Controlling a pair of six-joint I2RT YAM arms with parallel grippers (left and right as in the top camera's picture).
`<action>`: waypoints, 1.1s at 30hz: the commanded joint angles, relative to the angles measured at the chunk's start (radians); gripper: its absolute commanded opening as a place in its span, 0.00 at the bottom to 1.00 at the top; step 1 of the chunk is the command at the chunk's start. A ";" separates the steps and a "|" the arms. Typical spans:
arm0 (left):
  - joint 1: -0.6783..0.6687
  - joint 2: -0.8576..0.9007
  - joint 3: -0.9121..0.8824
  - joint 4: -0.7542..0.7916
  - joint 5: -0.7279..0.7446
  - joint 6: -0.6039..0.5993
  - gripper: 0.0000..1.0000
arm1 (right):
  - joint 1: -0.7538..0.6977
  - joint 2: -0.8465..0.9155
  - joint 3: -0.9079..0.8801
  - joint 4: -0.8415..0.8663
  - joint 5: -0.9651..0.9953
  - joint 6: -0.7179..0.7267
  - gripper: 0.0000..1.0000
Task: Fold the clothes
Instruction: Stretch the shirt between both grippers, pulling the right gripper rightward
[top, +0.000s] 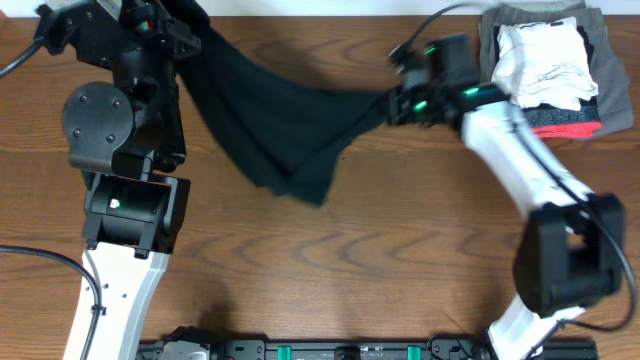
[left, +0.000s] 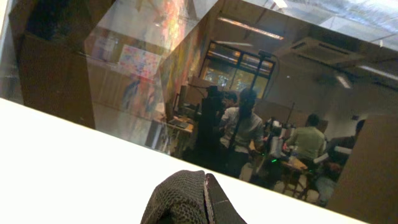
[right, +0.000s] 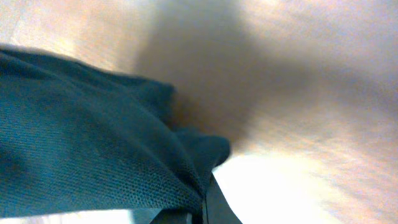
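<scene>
Black T-shirt (top: 280, 120) is strung across the far half of the table (top: 330, 270), one end at each arm.

Left gripper (top: 180, 35) sits at the far-left corner, clenched on a bunched end of the cloth. Its wrist view looks up into the room, with only a wad of black knit at the bottom edge. I can't tell which part of the garment it has.

Right gripper (top: 392, 103) is clamped on a pulled-out point of fabric. It is just beside the stack of folded garments (top: 545, 60), and I see no contact between them.

The middle of the shirt sags in loose folds, its lowest corner down near or on the wood. I can't tell contact from above.

Handling: light, limp, fine knit. It has no stiffness and will drape and crease wherever it isn't under tension. It is neither slippery nor fragile, but a thin pinch could pull out. Best holds, in my judgement, are hem corners or shoulder seams, where the cloth is doubled. Logo and tag are not visible. The shirt is not yet flat and nothing is folded.
</scene>
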 joint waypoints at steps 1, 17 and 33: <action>0.022 -0.021 0.029 0.004 -0.029 0.043 0.06 | -0.042 -0.089 0.103 -0.050 -0.023 -0.109 0.01; 0.128 -0.047 0.029 -0.091 -0.029 0.066 0.06 | -0.106 -0.216 0.314 -0.280 0.314 -0.234 0.01; 0.135 -0.164 0.029 -0.403 -0.027 0.069 0.06 | -0.131 -0.278 0.316 -0.375 0.249 -0.221 0.02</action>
